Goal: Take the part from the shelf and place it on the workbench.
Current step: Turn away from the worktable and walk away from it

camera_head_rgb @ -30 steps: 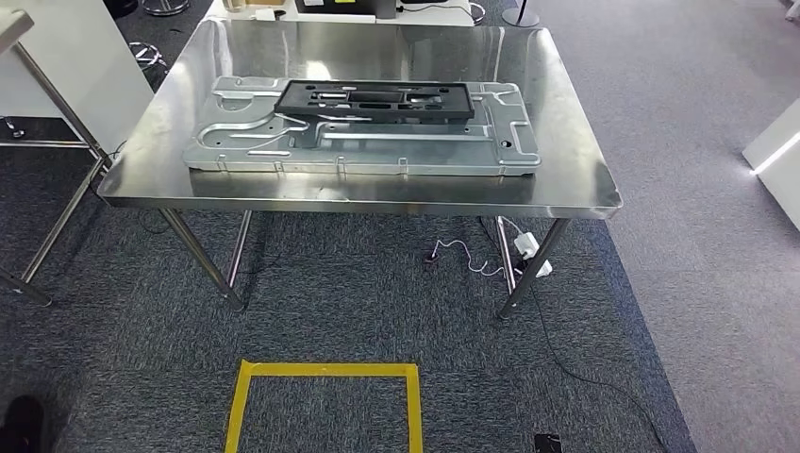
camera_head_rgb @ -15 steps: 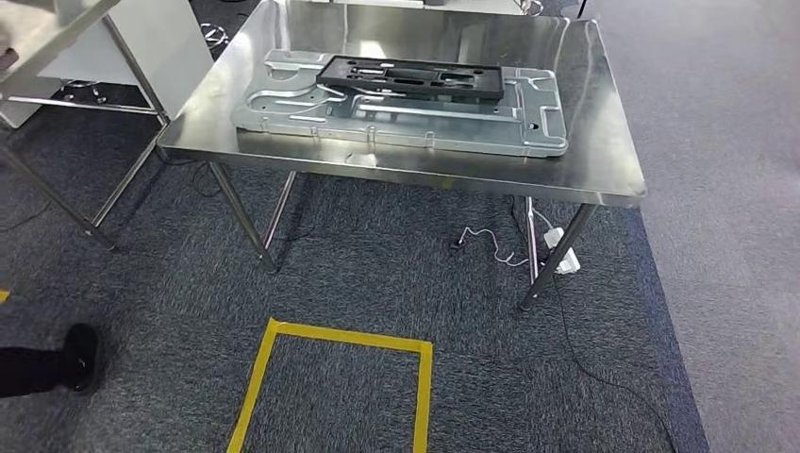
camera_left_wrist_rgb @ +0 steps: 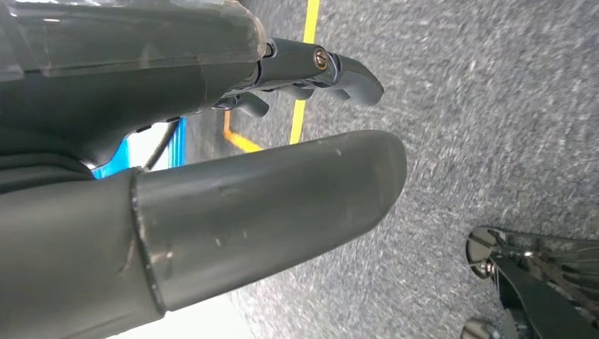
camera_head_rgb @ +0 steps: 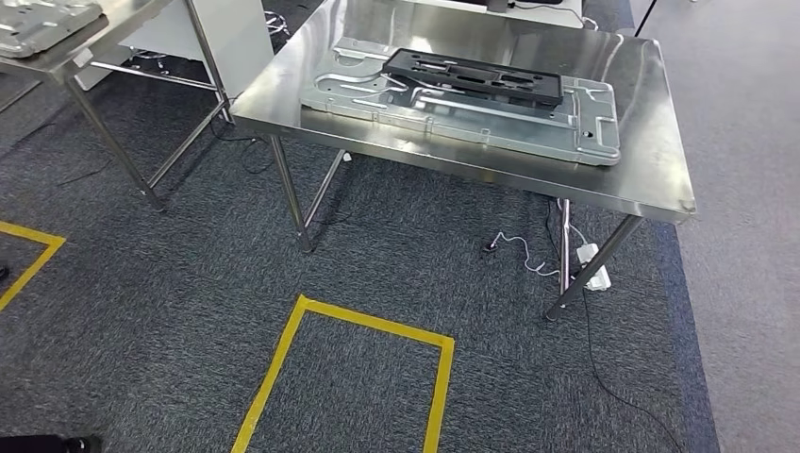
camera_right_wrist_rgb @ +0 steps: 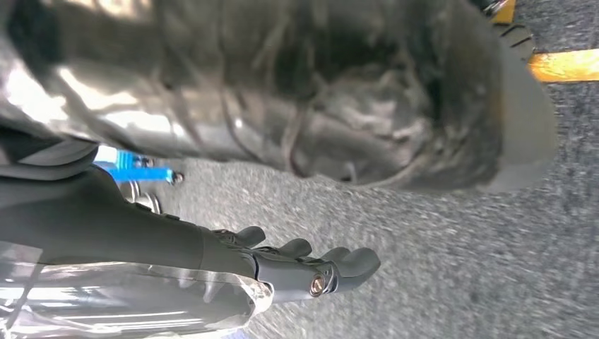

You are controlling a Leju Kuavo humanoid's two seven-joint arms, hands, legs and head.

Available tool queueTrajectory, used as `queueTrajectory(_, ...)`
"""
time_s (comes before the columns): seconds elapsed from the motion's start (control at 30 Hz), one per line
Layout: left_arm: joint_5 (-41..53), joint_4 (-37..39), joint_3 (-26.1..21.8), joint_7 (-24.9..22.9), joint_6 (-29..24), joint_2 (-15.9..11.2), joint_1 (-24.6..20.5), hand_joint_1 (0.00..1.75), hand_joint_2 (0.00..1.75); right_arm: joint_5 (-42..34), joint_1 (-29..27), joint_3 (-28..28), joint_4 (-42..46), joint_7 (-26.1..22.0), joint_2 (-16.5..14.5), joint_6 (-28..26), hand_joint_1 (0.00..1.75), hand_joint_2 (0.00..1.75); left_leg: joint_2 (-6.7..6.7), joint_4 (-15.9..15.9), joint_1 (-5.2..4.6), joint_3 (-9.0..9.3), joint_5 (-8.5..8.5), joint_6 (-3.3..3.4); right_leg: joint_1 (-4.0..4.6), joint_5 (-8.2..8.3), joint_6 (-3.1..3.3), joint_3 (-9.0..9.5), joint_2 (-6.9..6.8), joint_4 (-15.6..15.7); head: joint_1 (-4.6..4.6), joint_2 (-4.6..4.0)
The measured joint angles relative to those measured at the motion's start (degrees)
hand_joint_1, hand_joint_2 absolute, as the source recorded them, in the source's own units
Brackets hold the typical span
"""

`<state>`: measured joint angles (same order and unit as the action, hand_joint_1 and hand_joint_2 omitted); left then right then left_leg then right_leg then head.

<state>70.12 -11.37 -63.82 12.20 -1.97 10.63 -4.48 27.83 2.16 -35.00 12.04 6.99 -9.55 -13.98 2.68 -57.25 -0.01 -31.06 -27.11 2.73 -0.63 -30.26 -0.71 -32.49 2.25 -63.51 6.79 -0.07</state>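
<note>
While both arms hang, left hand (camera_left_wrist_rgb: pixel 297 106) and right hand (camera_right_wrist_rgb: pixel 297 265) grasping nothing (fingers loosely apart), fetching comes next: approach the metal part (camera_head_rgb: pixel 38 21) on the far-left shelf (camera_head_rgb: pixel 90 52).

The surface (camera_head_rgb: pixel 651 142) is polished metal, mirror-glossy. On it lies a dull silver stamped-metal panel (camera_head_rgb: pixel 528 127) under a matt black, probably plastic, frame (camera_head_rgb: pixel 472 75). Below the left robot hand (camera_left_wrist_rgb: pixel 233 191), smooth matt grey, the floor (camera_head_rgb: pixel 170 274) is rough carpet.
</note>
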Motion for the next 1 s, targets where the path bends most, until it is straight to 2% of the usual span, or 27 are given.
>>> queueTrajectory(0.03, 0.0, 0.0, 0.0, 0.0, 0.0, 0.1, -0.05, 0.0, 0.0, 0.01, -0.09, -0.01, -0.01, -0.01, 0.03, 0.01, 0.0, 0.0, 0.53, -0.21, 0.02, -0.27, 0.12, -0.2, 0.03, 0.94, 0.4, 1.73, 1.4, 3.27, 0.01, 0.0)
queueTrajectory(0.07, 0.01, 0.0, 0.0, 0.01, -0.01, 0.2, -0.11, 0.0, 0.0, 0.01, -0.15, -0.01, -0.02, -0.01, 0.05, 0.02, 0.0, 0.0, 1.03, -0.37, 0.13, -0.63, 0.3, -0.49, 0.12, 1.26, 0.72, 2.61, 2.48, 5.2, 0.02, 0.0)
queueTrajectory(0.1, 0.01, 0.0, 0.0, 0.01, -0.01, 0.28, -0.17, 0.0, 0.0, 0.01, -0.16, -0.02, -0.03, -0.01, 0.08, 0.02, 0.0, 0.0, 1.55, -0.43, 0.28, -0.99, 0.54, -0.87, 0.2, 1.09, 0.91, 2.69, 2.86, 5.71, 0.04, 0.0)
queueTrajectory(0.17, 0.03, 0.0, 0.0, 0.02, -0.03, 0.25, -0.22, 0.0, 0.0, 0.02, 0.03, -0.02, -0.04, -0.02, 0.01, 0.13, 0.0, 0.0, 2.51, -0.44, 0.4, -1.5, 0.93, -1.68, 0.12, 1.52, 1.19, 2.72, 1.51, 6.4, 0.07, 0.0)
queueTrajectory(0.2, 0.05, 0.0, 0.0, 0.02, -0.05, 0.22, -0.2, 0.0, 0.0, 0.04, 0.08, -0.02, -0.05, -0.02, -0.04, 0.25, 0.0, 0.0, 2.08, -0.86, 0.3, -1.79, 0.57, -1.97, -0.08, 1.82, 1.43, 2.89, 0.77, 6.89, 0.06, 0.0)
queueTrajectory(0.23, 0.11, 0.0, 0.0, 0.02, -0.08, 0.19, -0.2, 0.0, 0.0, 0.05, 0.06, -0.03, -0.07, -0.01, -0.08, 0.42, 0.0, 0.0, 1.18, -2.33, 0.21, -2.52, -0.5, -2.23, -0.3, 2.13, 1.68, 3.02, -0.1, 7.36, 0.03, 0.0)
queueTrajectory(0.3, 0.31, 0.0, 0.0, 0.02, -0.14, 0.18, -0.22, 0.0, 0.0, 0.08, -0.09, -0.03, -0.14, 0.05, -0.11, 0.98, 0.0, 0.0, -1.14, -8.55, 0.33, -5.37, -4.24, -2.72, -0.35, 2.4, 1.95, 2.95, -1.77, 7.67, -0.01, 0.0)
queueTrajectory(0.33, 0.4, 0.0, 0.0, 0.02, -0.16, 0.2, -0.22, 0.0, 0.0, 0.08, -0.13, -0.02, -0.19, 0.14, -0.12, 1.36, 0.0, 0.0, -1.68, -12.38, 0.51, -7.09, -6.03, -3.03, -0.29, 2.43, 1.98, 2.75, -2.67, 7.54, -0.01, 0.0)
queueTrajectory(0.37, 0.47, 0.0, 0.0, 0.01, -0.2, 0.21, -0.18, 0.0, 0.0, 0.1, -0.14, -0.02, -0.25, 0.3, -0.13, 1.81, 0.0, 0.0, -1.95, -15.11, 0.68, -8.22, -6.97, -3.28, -0.24, 2.42, 1.97, 2.54, -3.5, 7.37, -0.01, 0.0)
queueTrajectory(0.4, 0.51, 0.0, 0.0, 0.01, -0.24, 0.22, -0.12, 0.0, 0.0, 0.14, -0.11, -0.02, -0.29, 0.53, -0.14, 2.23, 0.0, 0.0, -2.13, -16.14, 0.82, -8.49, -6.97, -3.49, -0.21, 2.39, 1.93, 2.34, -4.26, 7.16, -0.01, 0.0)
queueTrajectory(0.43, 0.53, 0.0, 0.01, 0.0, -0.28, 0.2, -0.06, 0.0, 0.0, 0.17, -0.07, -0.02, -0.32, 0.8, -0.15, 2.75, 0.0, 0.0, -2.4, -14.48, 0.94, -7.34, -5.79, -3.62, -0.22, 2.34, 1.85, 2.15, -4.96, 6.89, -0.01, 0.0)
queueTrajectory(0.47, 0.58, 0.0, 0.01, -0.01, -0.32, 0.17, -0.02, 0.0, 0.0, 0.2, 0.0, -0.02, -0.34, 1.04, -0.19, 3.26, 0.0, 0.0, -2.91, -10.79, 1.03, -5.11, -3.99, -3.67, -0.25, 2.24, 1.7, 1.99, -5.58, 6.58, -0.01, 0.0)
queueTrajectory(0.53, 0.71, 0.0, 0.03, -0.02, -0.36, 0.13, -0.07, 0.0, 0.0, 0.21, 0.13, -0.03, -0.37, 1.46, -0.32, 4.28, 0.0, 0.0, -4.69, -2.99, 0.98, -0.76, -1.54, -3.38, -0.17, 1.98, 1.2, 1.79, -6.61, 5.96, 0.0, 0.0)
queueTrajectory(0.57, 0.8, 0.0, 0.04, -0.02, -0.38, 0.12, -0.13, 0.0, 0.0, 0.21, 0.18, -0.03, -0.38, 1.67, -0.38, 4.72, 0.0, 0.0, -5.25, -1.06, 0.84, 0.24, -1.19, -3.07, -0.12, 1.9, 0.86, 1.77, -6.95, 5.77, 0.0, 0.0)
queueTrajectory(0.6, 0.87, 0.0, 0.05, -0.01, -0.39, 0.12, -0.17, 0.0, 0.0, 0.22, 0.29, -0.02, -0.38, 1.88, -0.43, 5.11, 0.0, 0.0, -5.48, -0.53, 0.67, 0.35, -1.29, -2.7, -0.05, 1.87, 0.5, 1.79, -7.23, 5.67, 0.01, 0.0)
queueTrajectory(0.67, 0.99, 0.0, 0.07, -0.02, -0.43, 0.09, -0.1, 0.0, 0.0, 0.27, 0.57, -0.02, -0.39, 2.13, -0.55, 5.8, 0.0, 0.0, -4.66, -0.51, 0.53, 0.11, -0.9, -1.91, -0.1, 1.93, -0.27, 1.89, -7.65, 5.67, 0.0, 0.0)
queueTrajectory(0.73, 1.01, 0.0, 0.07, -0.08, -0.52, 0.06, -0.07, 0.0, 0.0, 0.48, 0.67, -0.02, -0.39, 2.17, -0.62, 6.32, 0.0, 0.0, -3.87, -0.07, 0.69, 0.06, -0.24, -1.01, -0.32, 0.67, -0.98, 1.46, -6.08, 4.43, 0.02, 0.0)
queueTrajectory(0.8, 0.93, 0.0, 0.07, -0.3, -0.73, 0.05, -0.18, 0.0, 0.0, 0.92, 0.51, -0.02, -0.39, 2.17, -0.62, 6.73, 0.0, 0.0, -3.08, 0.15, 0.73, -0.3, 0.35, -0.28, -0.5, -3.18, -1.35, -0.92, -3.46, -1.08, 0.03, 0.0)
queueTrajectory(0.83, 0.85, 0.0, 0.06, -0.43, -0.84, 0.03, -0.22, 0.0, 0.0, 1.15, 0.42, -0.02, -0.39, 2.17, -0.62, 6.92, 0.0, 0.0, -2.59, 0.12, 0.63, -0.63, 0.55, -0.06, -0.49, -5.32, -1.38, -2.7, -2.77, -5.08, 0.02, 0.0)
queueTrajectory(0.87, 0.75, 0.0, 0.06, -0.57, -0.93, 0.02, -0.24, 0.0, 0.0, 1.35, 0.35, -0.02, -0.39, 2.17, -0.62, 7.09, 0.0, 0.0, -2.03, 0.07, 0.51, -0.91, 0.7, 0.04, -0.48, -6.76, -1.36, -4.26, -2.52, -8.63, 0.02, 0.0)
queueTrajectory(0.9, 0.66, 0.0, 0.05, -0.72, -1.0, -0.01, -0.23, 0.0, 0.0, 1.57, 0.28, -0.02, -0.39, 2.16, -0.62, 7.26, 0.0, 0.0, -1.4, 0.0, 0.41, -1.13, 0.83, 0.06, -0.46, -7.06, -1.28, -5.03, -2.42, -10.55, 0.02, 0.0)
queueTrajectory(0.93, 0.57, 0.0, 0.04, -0.85, -1.04, -0.06, -0.2, 0.0, 0.0, 1.77, 0.25, -0.02, -0.39, 2.15, -0.62, 7.4, 0.0, 0.0, -0.69, -0.12, 0.33, -1.27, 0.92, 0.02, -0.44, -6.16, -1.12, -4.66, -2.32, -10.17, 0.01, 0.0)
queueTrajectory(0.97, 0.53, 0.0, 0.03, -0.97, -1.09, -0.09, -0.18, 0.0, 0.0, 1.99, 0.23, -0.02, -0.39, 2.14, -0.62, 7.52, 0.0, 0.0, 0.05, -0.27, 0.27, -1.34, 0.97, -0.02, -0.41, -4.29, -0.87, -3.12, -2.04, -7.42, 0.02, 0.0)
queueTrajectory(1.0, 0.51, 0.0, 0.03, -1.07, -1.11, -0.12, -0.18, 0.0, 0.0, 2.19, 0.21, -0.02, -0.39, 2.13, -0.61, 7.62, 0.0, 0.0, 0.76, -0.44, 0.23, -1.4, 1.0, -0.07, -0.35, -2.18, -0.52, -0.91, -1.22, -3.24, 0.02, 0.0)
